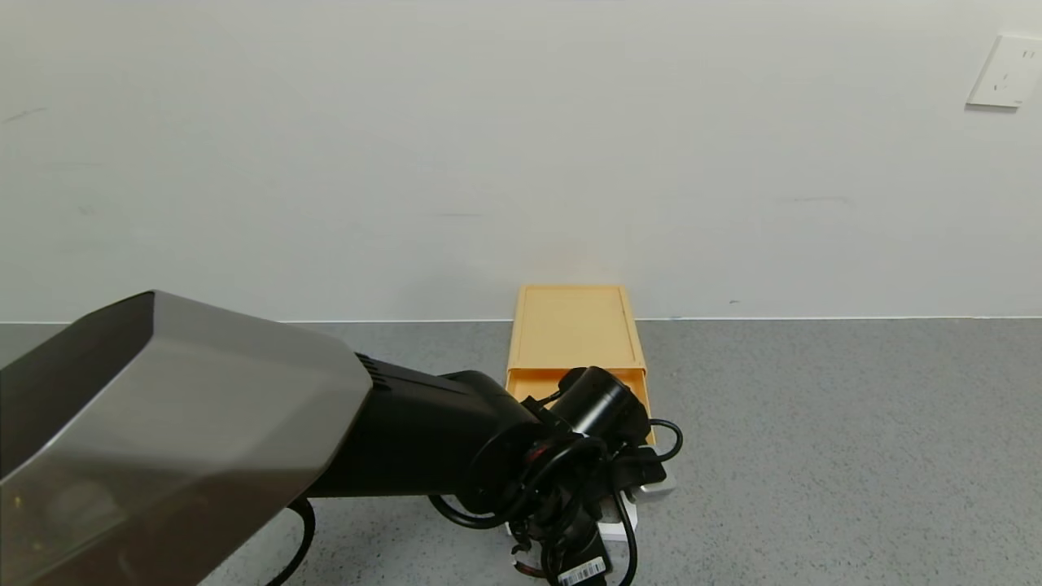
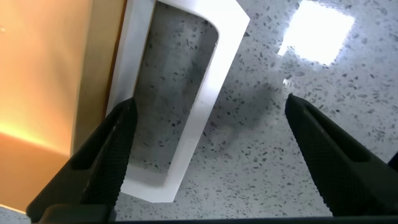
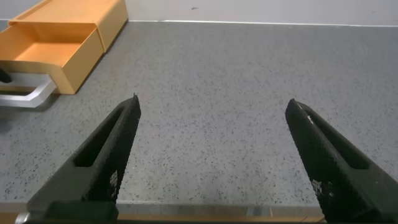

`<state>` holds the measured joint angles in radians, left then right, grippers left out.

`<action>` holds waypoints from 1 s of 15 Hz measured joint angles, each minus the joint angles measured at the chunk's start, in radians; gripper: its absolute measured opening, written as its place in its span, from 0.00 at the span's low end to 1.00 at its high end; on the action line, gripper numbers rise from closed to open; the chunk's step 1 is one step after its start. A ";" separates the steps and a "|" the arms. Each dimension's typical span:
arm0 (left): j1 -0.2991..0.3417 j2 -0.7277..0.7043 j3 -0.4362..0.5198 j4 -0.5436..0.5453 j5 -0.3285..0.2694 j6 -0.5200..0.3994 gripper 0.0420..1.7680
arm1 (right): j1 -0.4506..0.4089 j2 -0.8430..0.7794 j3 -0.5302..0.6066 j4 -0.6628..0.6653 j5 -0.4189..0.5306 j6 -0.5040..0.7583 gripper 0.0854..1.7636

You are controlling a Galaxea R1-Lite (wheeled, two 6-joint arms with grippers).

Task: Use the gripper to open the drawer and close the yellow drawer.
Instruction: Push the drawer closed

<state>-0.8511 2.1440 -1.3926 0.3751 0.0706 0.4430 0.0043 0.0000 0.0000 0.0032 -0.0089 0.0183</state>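
Note:
The pale-yellow drawer box (image 1: 574, 325) stands against the wall. Its drawer (image 3: 62, 56) is pulled partly out toward me. The white loop handle (image 2: 186, 143) lies low over the grey table in front of the drawer front (image 2: 43, 74). My left gripper (image 2: 211, 102) is open and points down at the handle. The handle's outer bar lies between the fingers (image 2: 106, 155), and neither finger touches it. In the head view the left wrist (image 1: 598, 407) covers the drawer's front and most of the handle (image 1: 651, 491). My right gripper (image 3: 213, 102) is open and empty, high over the bare table to the drawer's right.
The grey speckled table (image 1: 814, 448) spreads to both sides of the box. A pale wall rises right behind it, with a white socket (image 1: 1005, 72) at the upper right. The left arm's silver shell (image 1: 163, 423) fills the lower left of the head view.

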 joint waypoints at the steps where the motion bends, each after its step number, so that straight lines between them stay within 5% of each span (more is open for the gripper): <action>1: 0.004 0.004 -0.010 -0.001 0.000 0.000 0.97 | 0.000 0.000 0.000 0.000 0.000 0.000 0.97; 15: 0.043 0.077 -0.166 0.039 0.010 0.021 0.97 | 0.000 0.000 0.000 0.000 0.000 0.000 0.97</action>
<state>-0.8077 2.2215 -1.5587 0.4145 0.0809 0.4636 0.0038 0.0000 0.0000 0.0032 -0.0091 0.0183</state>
